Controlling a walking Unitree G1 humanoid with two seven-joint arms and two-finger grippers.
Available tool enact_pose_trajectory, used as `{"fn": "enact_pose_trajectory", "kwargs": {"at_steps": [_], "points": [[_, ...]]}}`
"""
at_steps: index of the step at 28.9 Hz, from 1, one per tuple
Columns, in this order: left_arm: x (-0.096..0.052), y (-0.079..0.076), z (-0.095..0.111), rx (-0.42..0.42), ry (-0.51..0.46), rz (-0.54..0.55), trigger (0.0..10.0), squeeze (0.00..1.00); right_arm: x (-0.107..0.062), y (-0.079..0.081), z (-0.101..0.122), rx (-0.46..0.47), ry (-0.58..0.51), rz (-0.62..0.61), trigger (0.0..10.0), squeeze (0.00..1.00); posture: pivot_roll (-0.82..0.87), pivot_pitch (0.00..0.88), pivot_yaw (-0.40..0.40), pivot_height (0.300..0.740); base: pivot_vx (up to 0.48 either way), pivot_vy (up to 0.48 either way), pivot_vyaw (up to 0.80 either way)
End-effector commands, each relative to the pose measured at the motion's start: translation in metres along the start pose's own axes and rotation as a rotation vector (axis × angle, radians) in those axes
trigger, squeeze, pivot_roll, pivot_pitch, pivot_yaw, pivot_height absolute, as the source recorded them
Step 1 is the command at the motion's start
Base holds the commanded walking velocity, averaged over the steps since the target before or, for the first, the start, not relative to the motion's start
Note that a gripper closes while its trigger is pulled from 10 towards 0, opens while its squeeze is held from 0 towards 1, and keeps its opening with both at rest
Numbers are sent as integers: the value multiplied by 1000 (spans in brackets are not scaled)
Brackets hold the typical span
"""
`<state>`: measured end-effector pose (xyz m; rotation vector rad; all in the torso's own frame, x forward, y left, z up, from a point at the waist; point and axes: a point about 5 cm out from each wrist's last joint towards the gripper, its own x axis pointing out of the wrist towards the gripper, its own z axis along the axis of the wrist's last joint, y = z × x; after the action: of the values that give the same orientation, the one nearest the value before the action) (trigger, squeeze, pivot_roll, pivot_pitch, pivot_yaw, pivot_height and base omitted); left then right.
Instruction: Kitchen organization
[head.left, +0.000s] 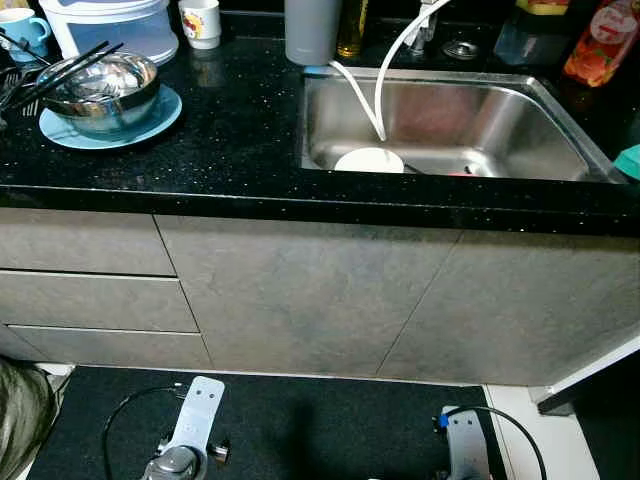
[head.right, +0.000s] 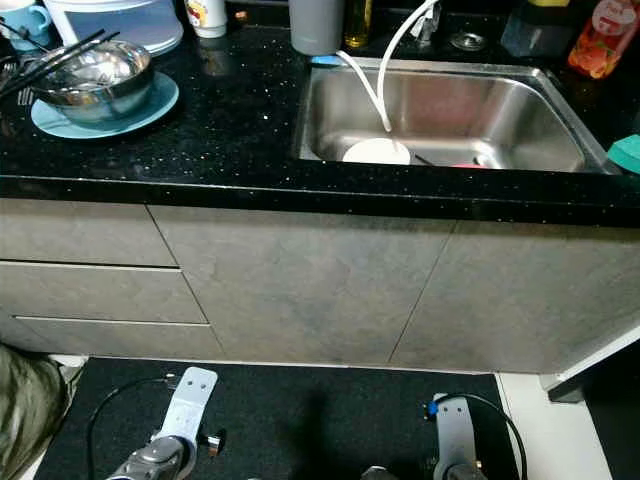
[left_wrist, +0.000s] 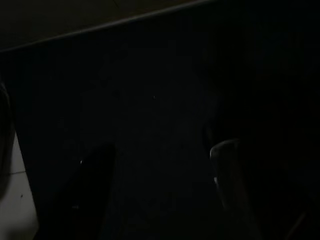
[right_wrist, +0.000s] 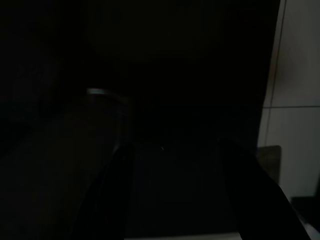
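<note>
Both arms hang low by the floor. Left gripper spread wide, holding nothing. Right gripper spread too, holding nothing. Far up on the left of the counter: steel bowls with chopsticks on a blue plate. On the right, a white dish in the sink. Best to lift an arm slowly and grab one rim softly
</note>
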<state>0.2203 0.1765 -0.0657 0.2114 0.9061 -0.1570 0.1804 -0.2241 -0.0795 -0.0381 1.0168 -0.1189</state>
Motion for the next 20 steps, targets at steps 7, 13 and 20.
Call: {"fn": "enact_pose_trajectory", "kwargs": {"at_steps": [7, 13, 20], "points": [[-2, 2, -12, -1, 48, 5, 10000, 0, 1, 9, -1, -43, 2, 30, 10000, 0, 42, 125, -2, 740, 0, 0, 769], [-2, 3, -13, -21, 52, -3, 10000, 0, 0, 15, -10, -59, 8, 41, 10000, 0, 31, 123, 6, 740, 0, 0, 771], [-2, 4, -14, -21, 55, -12, 10000, 0, 0, 18, -9, -64, 5, 49, 10000, 0, 36, 125, 6, 740, 0, 0, 769]]}}
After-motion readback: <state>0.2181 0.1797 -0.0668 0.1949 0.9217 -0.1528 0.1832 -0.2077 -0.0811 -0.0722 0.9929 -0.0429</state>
